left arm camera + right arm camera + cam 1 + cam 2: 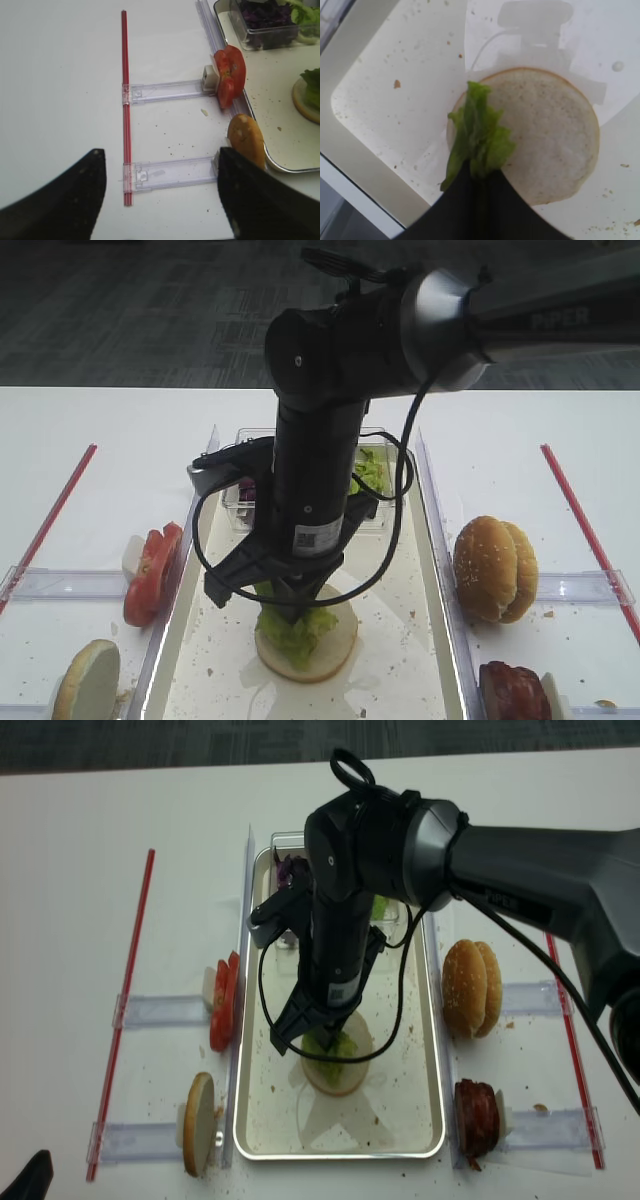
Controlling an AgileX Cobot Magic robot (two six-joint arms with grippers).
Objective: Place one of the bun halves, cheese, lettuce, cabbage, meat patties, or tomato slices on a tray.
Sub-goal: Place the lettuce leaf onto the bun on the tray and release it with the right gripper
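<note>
Right gripper (477, 175) clamping lettuce (477, 132) over bun half (545, 135), left gripper (160, 185) spread, empty

Lettuce (479, 131) lies on a bun half (547, 135) in the tray (400, 660), seemingly near its edge.

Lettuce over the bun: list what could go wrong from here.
1. The right hand pinches the lettuce near the bun half's edge, so on release it may lie half off the bread.
2. The leaf could cling to the fingers when they open.
3. Pressing down might shove the bun across the tray.
</note>
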